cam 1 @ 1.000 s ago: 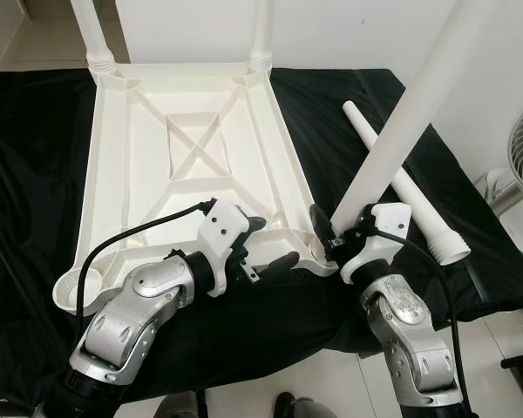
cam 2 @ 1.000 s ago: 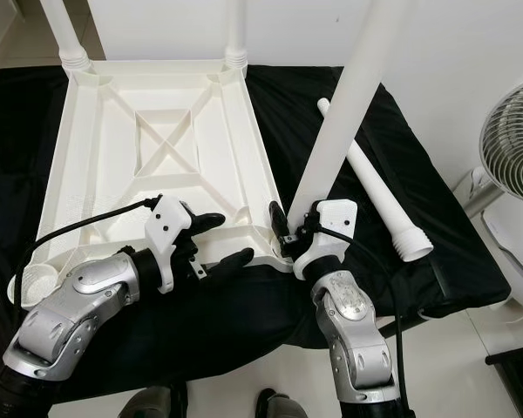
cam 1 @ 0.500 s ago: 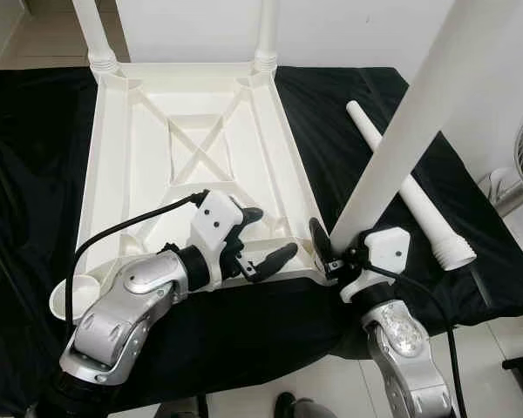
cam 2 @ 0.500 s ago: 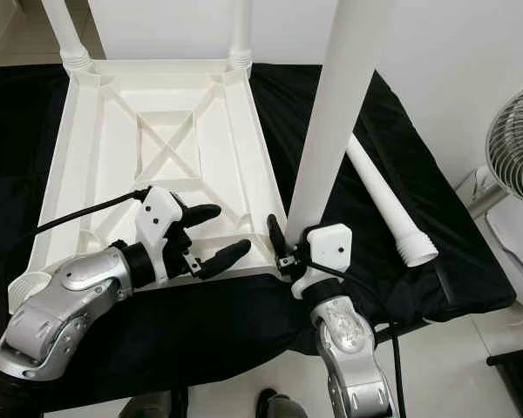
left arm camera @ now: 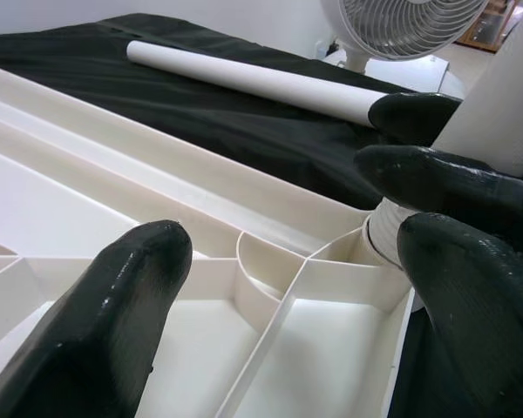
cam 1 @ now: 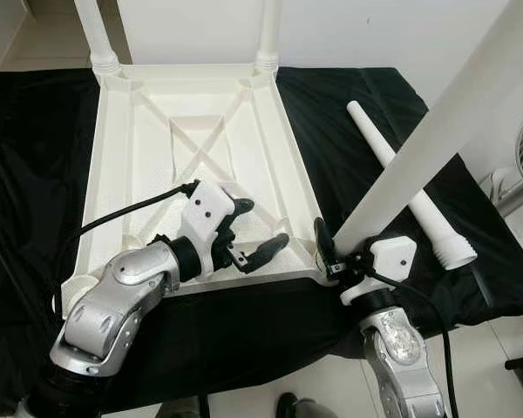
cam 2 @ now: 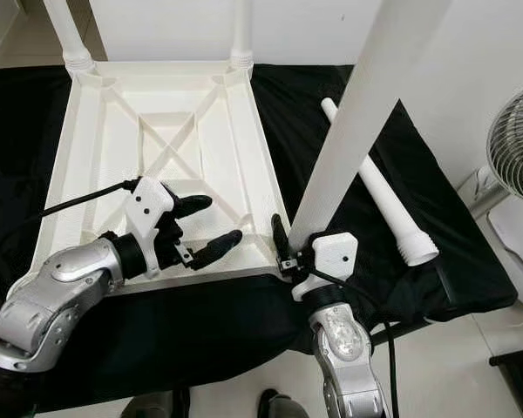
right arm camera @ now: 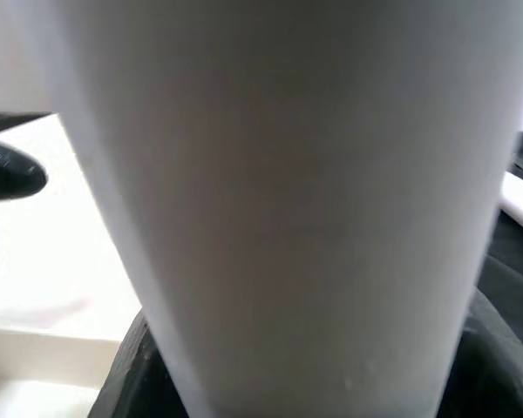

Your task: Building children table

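The white table top (cam 1: 131,157) lies upside down on a black cloth, with two white legs (cam 1: 96,35) standing in its far corners. My right gripper (cam 1: 340,252) is shut on a third white leg (cam 1: 436,122). That leg leans to the right, and its foot is at the near right corner socket (left arm camera: 383,239). In the right wrist view the held leg (right arm camera: 288,218) is very close. My left gripper (cam 1: 263,225) stands open just above the ribbed underside near the front edge, left of that socket. A fourth leg (cam 1: 410,187) lies loose on the cloth at the right.
The black cloth (cam 1: 26,148) covers the whole work surface, and its front edge hangs down before me. A white fan (cam 2: 514,144) stands on the floor at the right, past the cloth. The near left corner socket (cam 1: 74,287) holds nothing.
My left gripper has barely moved and is still over the table's underside, still open. The leg in my right gripper now leans further to the right.
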{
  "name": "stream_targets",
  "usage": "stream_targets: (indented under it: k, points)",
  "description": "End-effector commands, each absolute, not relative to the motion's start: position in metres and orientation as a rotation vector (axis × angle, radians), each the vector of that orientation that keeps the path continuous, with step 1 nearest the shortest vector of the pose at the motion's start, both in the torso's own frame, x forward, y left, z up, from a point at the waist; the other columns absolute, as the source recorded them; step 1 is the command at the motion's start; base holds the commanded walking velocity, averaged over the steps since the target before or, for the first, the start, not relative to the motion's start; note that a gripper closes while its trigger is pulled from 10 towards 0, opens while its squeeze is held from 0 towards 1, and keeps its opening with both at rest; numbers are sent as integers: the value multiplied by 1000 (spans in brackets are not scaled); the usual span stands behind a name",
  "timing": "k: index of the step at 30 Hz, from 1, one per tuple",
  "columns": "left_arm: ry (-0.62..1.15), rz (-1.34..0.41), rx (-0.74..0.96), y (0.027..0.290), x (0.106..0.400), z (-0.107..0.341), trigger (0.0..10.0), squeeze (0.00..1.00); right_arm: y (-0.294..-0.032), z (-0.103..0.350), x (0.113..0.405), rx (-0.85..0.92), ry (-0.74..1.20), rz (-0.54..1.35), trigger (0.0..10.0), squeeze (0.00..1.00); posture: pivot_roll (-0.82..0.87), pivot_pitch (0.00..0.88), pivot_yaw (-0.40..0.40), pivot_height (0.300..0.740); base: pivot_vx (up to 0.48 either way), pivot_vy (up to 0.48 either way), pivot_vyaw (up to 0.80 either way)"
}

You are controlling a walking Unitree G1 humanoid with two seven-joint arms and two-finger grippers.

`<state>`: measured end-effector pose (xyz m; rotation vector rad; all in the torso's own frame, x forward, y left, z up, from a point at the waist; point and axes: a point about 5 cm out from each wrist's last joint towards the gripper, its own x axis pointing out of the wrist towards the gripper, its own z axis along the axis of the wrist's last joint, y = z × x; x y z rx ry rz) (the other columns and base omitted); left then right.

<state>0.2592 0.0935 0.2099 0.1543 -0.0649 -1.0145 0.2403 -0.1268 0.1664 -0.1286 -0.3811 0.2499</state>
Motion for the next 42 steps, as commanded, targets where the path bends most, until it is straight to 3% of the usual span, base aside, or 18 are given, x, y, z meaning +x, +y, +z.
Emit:
stream_targets:
  k: [1,19,42]
  points:
    - [-71,-1015,155,93,257,213,10000,0,-129,146,239,-138,-283,254,10000,0,73,221,-16,740,0,0,0]
    - [-78,-1009,157,95,256,219,10000,0,-142,125,237,118,-213,166,10000,0,77,221,-15,740,0,0,0]
    - [-78,-990,161,99,256,224,10000,0,-147,119,258,36,18,176,10000,0,85,240,-10,740,0,0,0]
